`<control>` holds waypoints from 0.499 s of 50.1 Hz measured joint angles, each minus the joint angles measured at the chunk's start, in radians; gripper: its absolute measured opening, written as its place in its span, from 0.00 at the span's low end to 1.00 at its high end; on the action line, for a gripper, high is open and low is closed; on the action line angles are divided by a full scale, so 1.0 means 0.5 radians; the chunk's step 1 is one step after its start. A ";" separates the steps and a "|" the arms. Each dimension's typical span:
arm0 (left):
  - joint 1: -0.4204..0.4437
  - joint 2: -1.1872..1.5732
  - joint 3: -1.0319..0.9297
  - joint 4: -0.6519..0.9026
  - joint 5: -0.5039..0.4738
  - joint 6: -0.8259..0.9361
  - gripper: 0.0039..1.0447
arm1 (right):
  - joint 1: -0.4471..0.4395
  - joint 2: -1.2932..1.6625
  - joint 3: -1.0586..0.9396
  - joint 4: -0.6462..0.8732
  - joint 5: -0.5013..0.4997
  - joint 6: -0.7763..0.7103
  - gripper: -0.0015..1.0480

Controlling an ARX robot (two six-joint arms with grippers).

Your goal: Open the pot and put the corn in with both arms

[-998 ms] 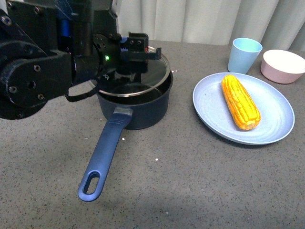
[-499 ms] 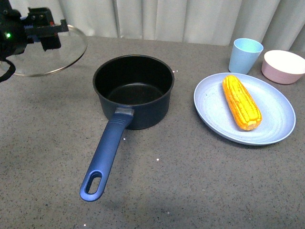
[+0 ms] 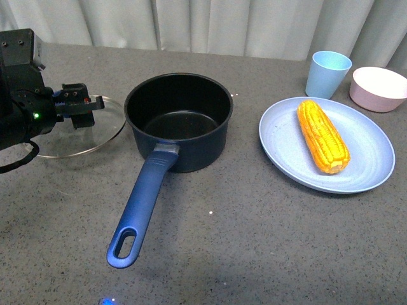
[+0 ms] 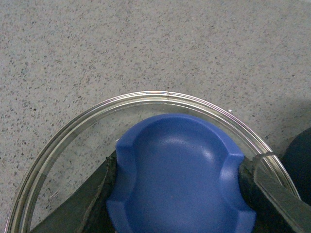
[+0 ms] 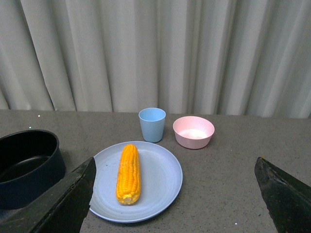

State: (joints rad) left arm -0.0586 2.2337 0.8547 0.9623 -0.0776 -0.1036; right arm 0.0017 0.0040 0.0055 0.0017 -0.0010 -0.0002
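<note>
The dark navy pot (image 3: 178, 121) stands open in the middle of the table, its long handle (image 3: 141, 206) pointing toward me; its rim also shows in the right wrist view (image 5: 26, 162). My left gripper (image 3: 81, 105) is shut on the blue knob (image 4: 180, 177) of the glass lid (image 3: 79, 136) and holds it low over the table, left of the pot. The corn (image 3: 321, 135) lies on a light blue plate (image 3: 375, 159) at the right, also in the right wrist view (image 5: 128, 172). My right gripper (image 5: 175, 199) is open, back from the plate; it is out of the front view.
A light blue cup (image 3: 327, 73) and a pink bowl (image 3: 376, 88) stand behind the plate at the back right. A pale curtain (image 5: 155, 53) hangs behind the table. Grey speckled tabletop (image 3: 254, 241) lies in front of pot and plate.
My left arm lifted the lid off the pot, carried it far left, then lowered it beside the pot on the left. The pot now stands open. The corn has not moved.
</note>
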 joint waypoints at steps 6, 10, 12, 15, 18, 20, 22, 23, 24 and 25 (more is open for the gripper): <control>0.008 0.051 0.014 -0.011 0.001 -0.013 0.54 | 0.000 0.000 0.000 0.000 0.000 0.000 0.91; 0.007 0.066 0.038 -0.078 0.015 -0.014 0.54 | 0.000 0.000 0.000 0.000 0.000 0.001 0.91; 0.005 0.069 0.039 -0.089 0.024 -0.014 0.54 | 0.000 0.000 0.000 0.000 0.000 0.000 0.91; 0.003 0.077 0.041 -0.098 0.044 -0.014 0.54 | 0.000 0.000 0.000 0.000 0.000 0.001 0.91; 0.001 0.079 0.050 -0.121 0.044 -0.017 0.54 | 0.000 0.000 0.000 -0.001 0.000 0.000 0.91; 0.001 0.079 0.060 -0.131 0.045 -0.021 0.54 | 0.000 0.000 0.000 0.000 0.000 0.000 0.91; 0.001 0.080 0.064 -0.137 0.049 -0.028 0.54 | 0.000 0.000 0.000 0.000 0.000 0.000 0.91; 0.001 0.080 0.064 -0.137 0.055 -0.030 0.54 | 0.000 0.000 0.000 0.000 0.000 0.000 0.91; 0.001 0.080 0.064 -0.137 0.058 -0.033 0.54 | 0.000 0.000 0.000 0.000 0.000 0.000 0.91; 0.002 0.080 0.064 -0.138 0.059 -0.037 0.54 | 0.000 0.000 0.000 0.000 0.000 0.000 0.91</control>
State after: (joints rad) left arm -0.0578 2.2738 0.8867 0.8932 -0.0483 -0.1219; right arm 0.0017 0.0040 0.0055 0.0017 -0.0010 -0.0002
